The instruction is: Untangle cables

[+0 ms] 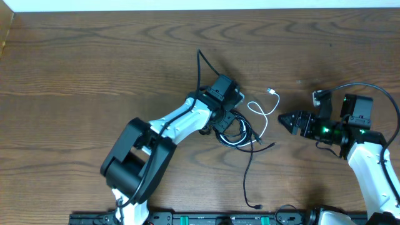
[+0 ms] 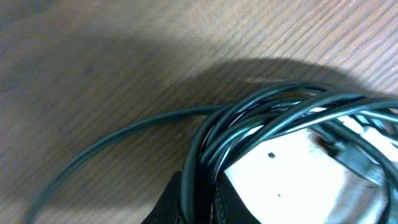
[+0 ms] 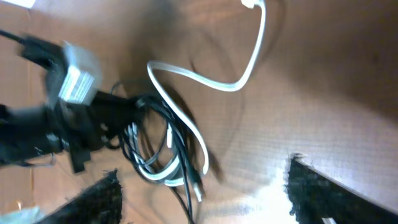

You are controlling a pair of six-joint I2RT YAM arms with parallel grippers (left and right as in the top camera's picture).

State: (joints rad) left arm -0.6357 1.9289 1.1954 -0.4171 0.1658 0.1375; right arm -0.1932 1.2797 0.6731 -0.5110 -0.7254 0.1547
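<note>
A knot of thin cables (image 1: 242,136) lies mid-table, black strands wound with a white one. The white cable (image 1: 265,114) loops off to the right and ends in a small plug (image 1: 272,92). One black cable (image 1: 200,62) sticks out to the right; another runs down to a plug (image 1: 256,206) near the front. My left gripper (image 1: 226,125) sits on the knot's left side. In the left wrist view it (image 2: 202,205) is shut on a bundle of black cables (image 2: 280,109). My right gripper (image 1: 282,119) hovers right of the knot, open, its fingers (image 3: 93,199) wide apart, touching no cable (image 3: 177,155).
The wooden table (image 1: 94,75) stretches far to the left and back. The right arm's thick black wire (image 1: 375,94) arcs above its wrist. A rail with the arm bases (image 1: 206,219) runs along the front edge.
</note>
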